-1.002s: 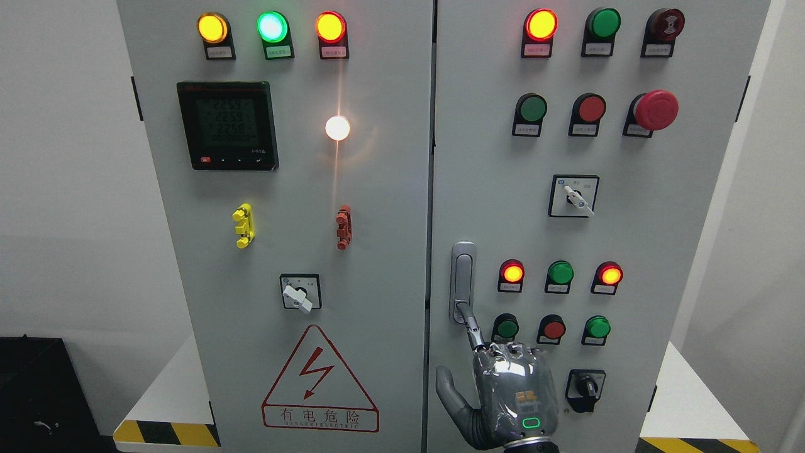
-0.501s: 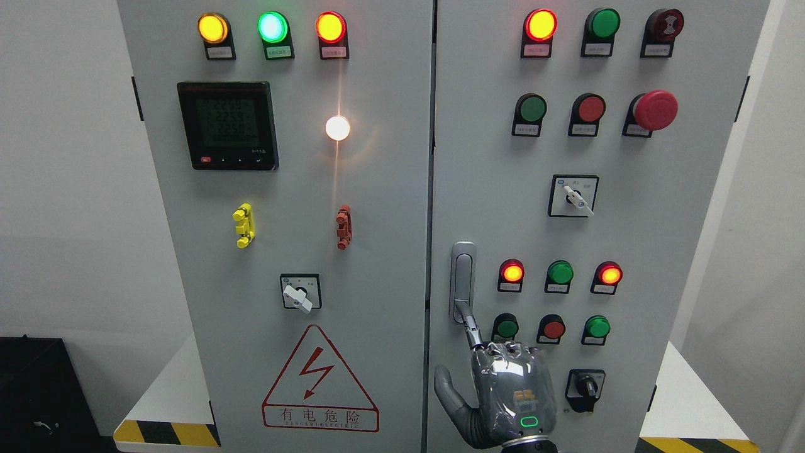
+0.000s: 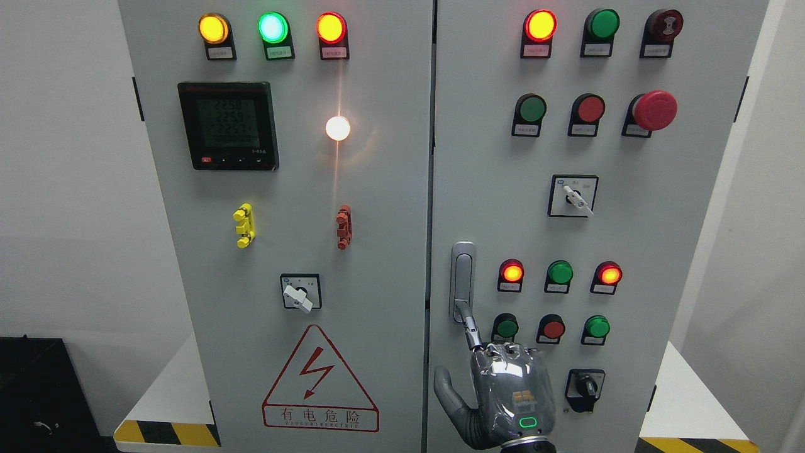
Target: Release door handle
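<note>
The silver door handle (image 3: 463, 277) stands upright at the left edge of the cabinet's right door (image 3: 660, 239). My right hand (image 3: 510, 396) comes up from the bottom edge, its back toward the camera. Its index finger (image 3: 470, 328) is stretched up and its tip touches the handle's lower end. The other fingers are curled in at the knuckles and the thumb (image 3: 448, 393) sticks out to the left. The hand grips nothing. My left arm is out of view.
Green and red push buttons (image 3: 553, 328) and lit lamps (image 3: 512, 273) sit just right of the handle. A black rotary switch (image 3: 585, 387) is beside my hand. The left door (image 3: 377, 189) carries a meter (image 3: 228, 124), a selector switch (image 3: 299, 292) and a warning triangle (image 3: 319, 380).
My right hand has barely shifted, a touch to the left. The index fingertip stays at the handle's lower end. The meter digits changed.
</note>
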Controlling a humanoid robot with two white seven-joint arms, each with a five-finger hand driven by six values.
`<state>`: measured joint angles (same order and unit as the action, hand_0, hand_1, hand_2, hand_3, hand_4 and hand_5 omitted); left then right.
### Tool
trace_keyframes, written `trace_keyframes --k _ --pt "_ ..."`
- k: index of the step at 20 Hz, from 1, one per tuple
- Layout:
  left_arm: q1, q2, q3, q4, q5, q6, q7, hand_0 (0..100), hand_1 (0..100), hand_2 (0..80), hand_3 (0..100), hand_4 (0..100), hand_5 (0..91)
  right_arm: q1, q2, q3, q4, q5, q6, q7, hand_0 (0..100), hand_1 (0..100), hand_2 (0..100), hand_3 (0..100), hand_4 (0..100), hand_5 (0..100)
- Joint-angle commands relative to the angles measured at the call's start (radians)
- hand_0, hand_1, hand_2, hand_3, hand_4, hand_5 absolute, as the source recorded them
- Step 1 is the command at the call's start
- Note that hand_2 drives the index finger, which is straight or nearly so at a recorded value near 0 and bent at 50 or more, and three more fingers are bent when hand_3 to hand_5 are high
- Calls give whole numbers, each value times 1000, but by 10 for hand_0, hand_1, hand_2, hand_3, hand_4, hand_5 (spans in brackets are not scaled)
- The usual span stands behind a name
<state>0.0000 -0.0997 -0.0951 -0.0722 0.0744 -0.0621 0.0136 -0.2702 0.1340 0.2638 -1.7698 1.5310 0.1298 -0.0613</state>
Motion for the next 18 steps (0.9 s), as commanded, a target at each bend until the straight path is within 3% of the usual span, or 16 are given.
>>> trace_keyframes --k 1,18 --pt "17 0 0 0 1 -1 0 120 556 0 0 0 0 2 1 0 12 0 1 3 538 265 111 994 944 953" --pt "17 0 0 2 1 -1 0 120 556 0 0 0 0 14 1 0 13 0 1 3 540 268 127 1000 950 959"
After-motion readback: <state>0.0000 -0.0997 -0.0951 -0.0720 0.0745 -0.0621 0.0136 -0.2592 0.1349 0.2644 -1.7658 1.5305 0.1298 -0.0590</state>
